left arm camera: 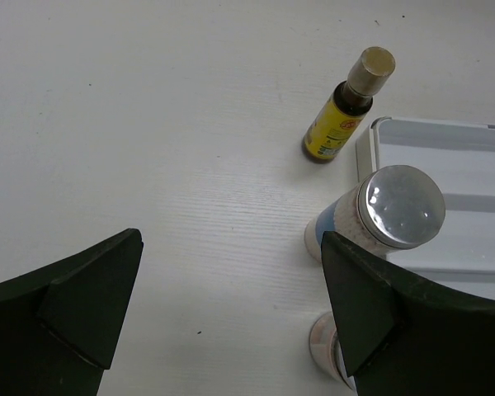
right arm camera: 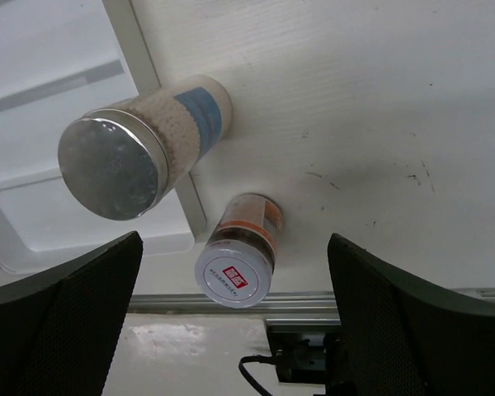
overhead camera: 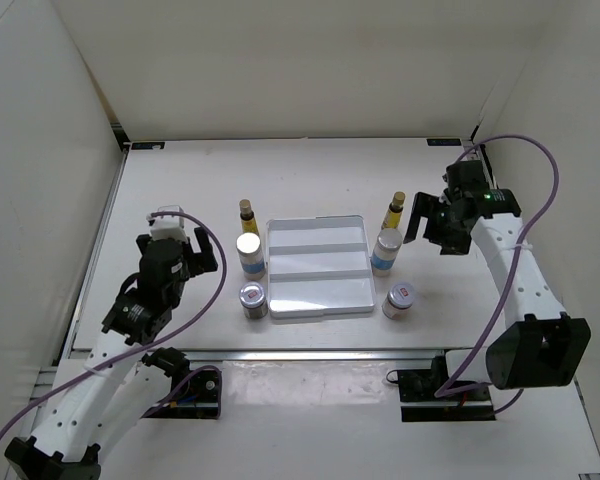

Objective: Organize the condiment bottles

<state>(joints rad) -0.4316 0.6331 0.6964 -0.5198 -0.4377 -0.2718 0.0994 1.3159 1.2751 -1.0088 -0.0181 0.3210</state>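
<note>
Six condiment bottles stand beside the white tray (overhead camera: 318,265). On its left are a yellow bottle (overhead camera: 246,215), a white blue-labelled cylinder (overhead camera: 250,253) and a dark jar (overhead camera: 253,300). On its right are a yellow bottle (overhead camera: 394,211), a white cylinder (overhead camera: 386,250) and a jar (overhead camera: 399,298). My left gripper (overhead camera: 193,250) is open and empty, left of the left row. Its view shows the yellow bottle (left arm camera: 342,115), the cylinder (left arm camera: 392,210) and part of the jar (left arm camera: 330,351). My right gripper (overhead camera: 430,228) is open and empty, just right of the right row, above the cylinder (right arm camera: 140,144) and the jar (right arm camera: 239,260).
The tray has three shallow compartments with nothing in them, and its edge shows in the left wrist view (left arm camera: 445,140) and the right wrist view (right arm camera: 49,107). White walls enclose the table on three sides. A metal rail (overhead camera: 310,352) runs along the near edge.
</note>
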